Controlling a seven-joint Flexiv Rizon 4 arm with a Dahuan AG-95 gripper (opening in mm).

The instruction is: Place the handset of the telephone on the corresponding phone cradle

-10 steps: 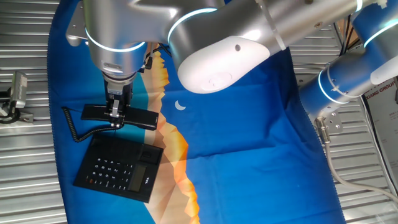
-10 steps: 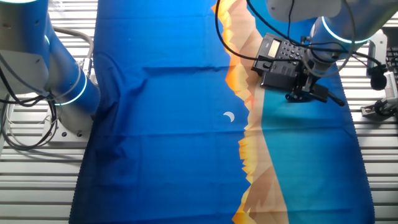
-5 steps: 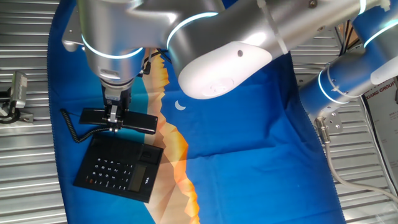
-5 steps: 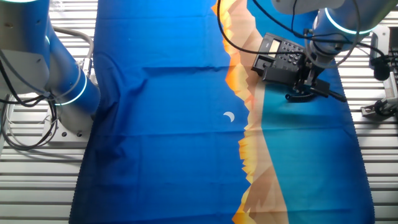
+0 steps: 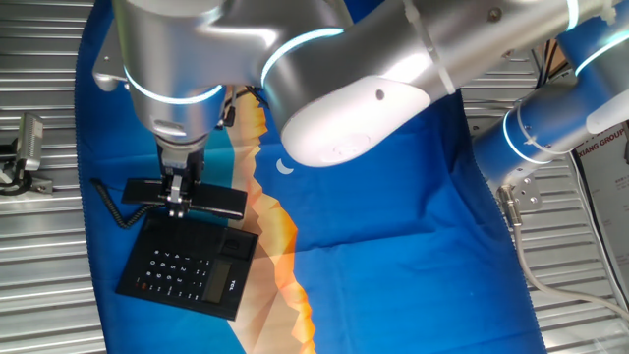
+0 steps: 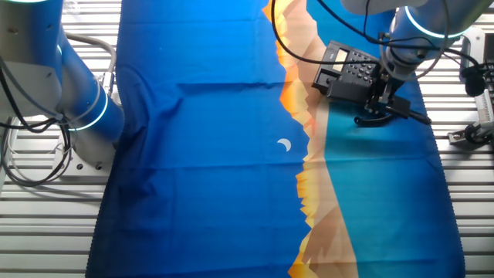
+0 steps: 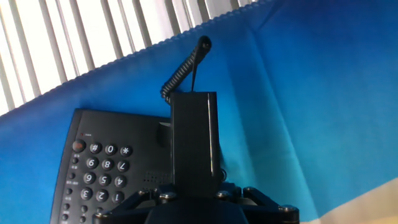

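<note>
The black handset [image 5: 211,197] is held level in my gripper [image 5: 177,200], which is shut on its middle. It hangs just above the far edge of the black telephone base [image 5: 187,265], over the cradle side. The coiled cord [image 5: 110,202] trails off its left end. In the other fixed view the gripper [image 6: 377,105] holds the handset [image 6: 397,110] beside the base [image 6: 347,77]. In the hand view the handset [image 7: 194,140] runs away from me, partly over the keypad base [image 7: 106,168], with the cord [image 7: 180,74] beyond it.
A blue and orange cloth [image 5: 393,216] covers the slatted metal table. A second blue arm [image 5: 550,118] stands at the right of one fixed view. A small metal fixture [image 5: 25,147] sits off the cloth at the left.
My gripper has carried the handset a little left and toward the telephone base. The base has not moved.
</note>
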